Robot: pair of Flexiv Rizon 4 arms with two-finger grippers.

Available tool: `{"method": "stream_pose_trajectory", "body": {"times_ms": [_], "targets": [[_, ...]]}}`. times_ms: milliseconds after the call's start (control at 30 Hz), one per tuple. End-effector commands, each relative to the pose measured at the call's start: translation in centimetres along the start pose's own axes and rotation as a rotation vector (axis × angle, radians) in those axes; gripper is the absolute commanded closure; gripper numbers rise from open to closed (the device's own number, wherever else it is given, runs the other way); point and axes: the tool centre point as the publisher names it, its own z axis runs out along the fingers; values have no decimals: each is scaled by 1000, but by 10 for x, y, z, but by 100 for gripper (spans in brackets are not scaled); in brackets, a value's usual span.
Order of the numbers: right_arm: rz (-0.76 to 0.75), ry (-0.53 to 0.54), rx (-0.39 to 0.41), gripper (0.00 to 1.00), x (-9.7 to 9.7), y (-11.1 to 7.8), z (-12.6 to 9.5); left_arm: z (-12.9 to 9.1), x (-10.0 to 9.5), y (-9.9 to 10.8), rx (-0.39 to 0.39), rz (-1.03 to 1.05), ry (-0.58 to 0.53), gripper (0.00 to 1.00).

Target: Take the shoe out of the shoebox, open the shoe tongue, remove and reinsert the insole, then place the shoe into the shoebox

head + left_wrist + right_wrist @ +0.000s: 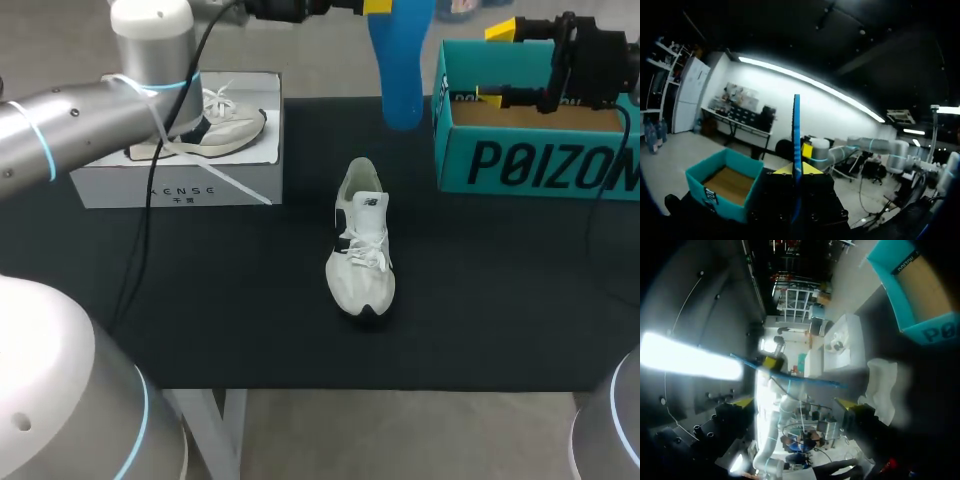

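Left wrist view is showing your left end effector (796, 170) clamping the blue insole (796, 125) edge-on between its yellow tips, so you are holding the insole raised, well above the counter (200, 300). The white shoe (362, 240) is resting on its sole below that end effector and toward the robot's side of it. Its toe is pointing at the robot and its heel opening is lying nearest the insole. Your right end effector (495, 63) is standing wide open and carrying nothing, just above the teal shoebox (535, 150) and well apart from the shoe.

Judging from this layout, you are working at the reinsertion step. To do it well:

- Be lowering the insole with its free end leading into the collar.
- Be aligning its long axis with the shoe, then sliding it toward the toe.
- Be bringing the right end effector down to steady the heel, since an unrestrained shoe is likely to slide on the counter.

Whether the tongue is lifted enough cannot be told.
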Motion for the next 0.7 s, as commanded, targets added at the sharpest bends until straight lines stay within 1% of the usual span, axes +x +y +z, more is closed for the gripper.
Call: {"method": "stream_pose_trajectory", "body": {"times_ms": [33,333,367,400,433,467,500,533,567,600,633,667,700], "targets": [[0,-1,-1,0,0,0,1,0,4,0,-15,398,-36,100],[0,-1,-1,0,0,0,1,0,4,0,-15,398,-36,100],[0,-1,-1,0,0,0,1,0,2,0,9,460,-36,100],[0,-1,-1,0,0,0,1,-1,0,-3,-12,567,-55,100],[0,-1,-1,0,0,0,1,0,-1,-5,-43,678,-35,100],[0,-1,-1,0,0,0,1,-1,-2,-9,-21,714,-52,100],[0,-1,-1,0,0,0,1,-2,-3,-11,-64,838,-70,100],[0,-1,-1,0,0,0,1,-2,-4,-11,-83,898,-42,100],[0,-1,-1,0,0,0,1,-2,-3,-12,-68,941,-62,100],[0,-1,-1,0,0,0,1,-3,-5,-14,-88,1057,-67,100],[0,-1,-1,0,0,0,1,-3,-3,-14,-71,1079,-71,100],[0,-1,-1,0,0,0,1,-4,-4,-16,-81,1170,-95,100],[0,-1,-1,0,0,0,1,-4,-3,-16,-122,1236,-68,100]]}}
